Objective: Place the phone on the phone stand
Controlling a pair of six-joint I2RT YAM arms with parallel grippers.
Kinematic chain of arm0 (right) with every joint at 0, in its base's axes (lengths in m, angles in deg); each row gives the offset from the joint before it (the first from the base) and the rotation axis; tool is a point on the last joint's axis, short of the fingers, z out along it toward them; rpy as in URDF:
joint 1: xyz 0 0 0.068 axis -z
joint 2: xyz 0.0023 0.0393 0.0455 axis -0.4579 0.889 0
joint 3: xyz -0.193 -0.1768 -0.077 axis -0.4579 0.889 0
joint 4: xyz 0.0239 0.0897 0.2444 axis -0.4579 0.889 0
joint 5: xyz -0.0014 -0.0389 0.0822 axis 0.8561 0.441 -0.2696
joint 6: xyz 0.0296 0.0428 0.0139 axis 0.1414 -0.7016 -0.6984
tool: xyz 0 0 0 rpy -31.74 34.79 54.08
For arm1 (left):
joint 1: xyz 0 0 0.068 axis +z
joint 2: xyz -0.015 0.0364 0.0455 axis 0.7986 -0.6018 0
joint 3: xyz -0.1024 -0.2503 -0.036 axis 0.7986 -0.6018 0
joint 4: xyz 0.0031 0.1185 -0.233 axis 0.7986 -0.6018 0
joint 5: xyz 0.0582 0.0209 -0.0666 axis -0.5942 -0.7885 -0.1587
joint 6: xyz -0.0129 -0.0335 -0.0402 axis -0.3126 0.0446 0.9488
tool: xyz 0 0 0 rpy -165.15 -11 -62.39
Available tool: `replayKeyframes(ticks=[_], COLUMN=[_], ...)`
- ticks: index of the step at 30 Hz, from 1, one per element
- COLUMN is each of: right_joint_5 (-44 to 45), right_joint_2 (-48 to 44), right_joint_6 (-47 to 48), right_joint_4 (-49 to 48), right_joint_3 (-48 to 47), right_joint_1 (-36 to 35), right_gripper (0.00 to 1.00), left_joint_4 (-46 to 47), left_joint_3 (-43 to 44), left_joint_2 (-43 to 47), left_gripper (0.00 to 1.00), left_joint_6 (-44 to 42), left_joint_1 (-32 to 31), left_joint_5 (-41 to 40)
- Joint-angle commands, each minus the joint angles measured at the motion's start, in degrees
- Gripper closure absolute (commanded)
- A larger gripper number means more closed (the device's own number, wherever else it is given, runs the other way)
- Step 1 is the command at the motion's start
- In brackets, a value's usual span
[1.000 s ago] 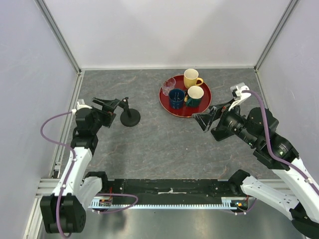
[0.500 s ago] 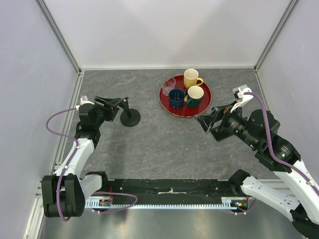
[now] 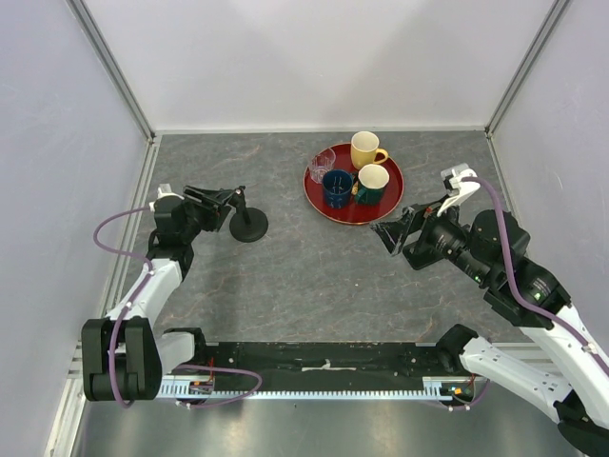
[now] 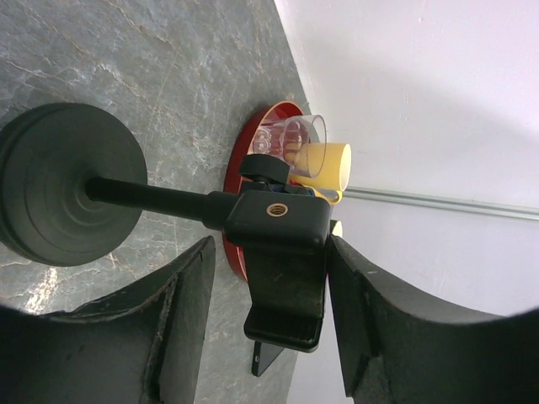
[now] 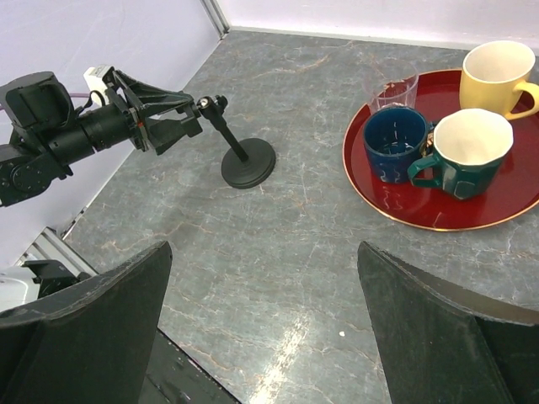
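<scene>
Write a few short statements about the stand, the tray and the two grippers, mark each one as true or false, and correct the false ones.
1. The left gripper has its fingers open on either side of the head of the phone stand. True.
2. A phone sits in the stand's cradle. False: the cradle holds nothing.
3. The red tray carries a yellow mug, a blue mug, a green mug and a clear glass. True.
4. The right gripper is shut on the green mug. False: it is open beside the tray and grips nothing.
5. The stand lies tipped on its side. False: it rests on its round base.
</scene>
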Motion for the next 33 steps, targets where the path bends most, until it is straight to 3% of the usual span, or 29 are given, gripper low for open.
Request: replayKeyframes(ticks=[1, 5, 11, 14, 15, 20, 22, 27, 28, 29, 30, 32, 33], right_joint_5=[-1.3, -1.9, -1.6, -0.6, -0.4, -1.4, -1.9, -1.5, -1.4, -1.4, -1.0, -0.6, -0.2], right_joint_2=[-0.1, 0.0, 2.8, 5.5, 6.3, 11.1, 11.5, 13.3, 14.3, 14.8, 15.1, 16.2, 16.6], right_joint_6=[-1.0, -1.1, -2.3, -3.2, -3.4, -4.8, -6.0, -7.3, -7.4, -7.4, -7.4, -7.3, -7.2], right_joint_4=[-1.4, -2.2, -2.2, -2.2, -2.2, -5.1, -6.9, -10.7, -10.9, -11.6, -12.1, -12.8, -12.9], right_joint_3=[0.5, 1.3, 1.7, 2.9, 3.1, 5.9, 8.1, 8.9, 9.0, 9.1, 9.2, 9.2, 9.3], right_joint_1=[-0.1, -0.1, -0.1, -0.1, -0.1, -0.4, -0.8, -1.8, -2.7, -3.3, -3.9, -5.5, -5.8], right_gripper=[0.02, 0.02, 0.02, 0.02, 0.02, 0.02, 0.02, 0.02, 0.02, 0.02, 0.02, 0.02, 0.02], left_joint_4=[3.3, 3.9, 3.3, -0.6, -5.6, -19.4, -24.7, -27.0, -27.1, -27.1, -27.1, -25.2, -25.3], left_joint_3=[1.5, 0.4, -2.9, -4.5, -4.6, -0.4, 1.0, 2.2, 2.4, 2.8, 2.5, 1.5, 0.4], left_joint_2=[-0.7, -0.9, 3.3, 7.8, 8.6, 11.5, 11.0, 10.2, 9.7, 9.5, 9.6, 11.6, 12.9], left_gripper=[0.4, 0.46, 0.69, 0.89, 0.96, 0.98, 0.98, 0.98, 0.96, 0.86, 0.49, 0.12, 0.06], left_joint_6=[2.0, 4.1, 8.6, 14.4, 18.4, 27.2, 33.7, 39.5, 39.1, 37.8, 37.6, 33.2, 31.5], left_joint_1=[0.0, 0.0, -0.9, -6.0, -7.4, -18.2, -21.5, -27.8, -29.1, -29.1, -29.1, -29.1, -29.1], left_joint_5=[1.9, 1.8, -3.1, -10.4, -12.7, -28.2, -30.2, -36.5, -37.3, -36.6, -35.9, -34.6, -34.1])
